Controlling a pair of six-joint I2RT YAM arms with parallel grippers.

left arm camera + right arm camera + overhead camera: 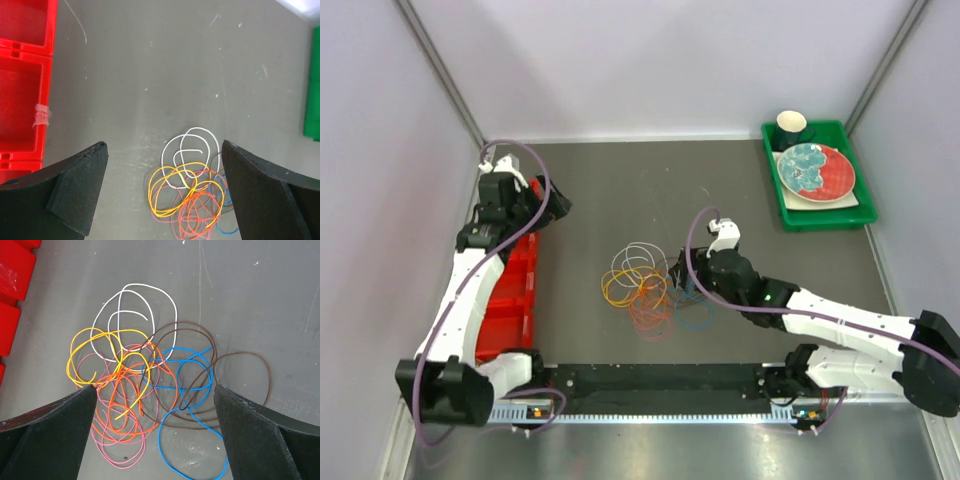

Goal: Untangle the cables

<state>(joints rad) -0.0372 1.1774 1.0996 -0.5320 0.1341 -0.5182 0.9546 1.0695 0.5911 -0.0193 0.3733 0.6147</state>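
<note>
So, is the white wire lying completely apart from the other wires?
No, the white wire overlaps the yellow wire where their loops cross at the top of the tangle.

Bright, even, diffuse light; faint soft shadows under crisp cables [145, 371]; dull sheen on table [150, 75]

Tangled cables [642, 288] at centre, right hand [680, 277] just beside them, green tray [825, 217] far right.
</note>
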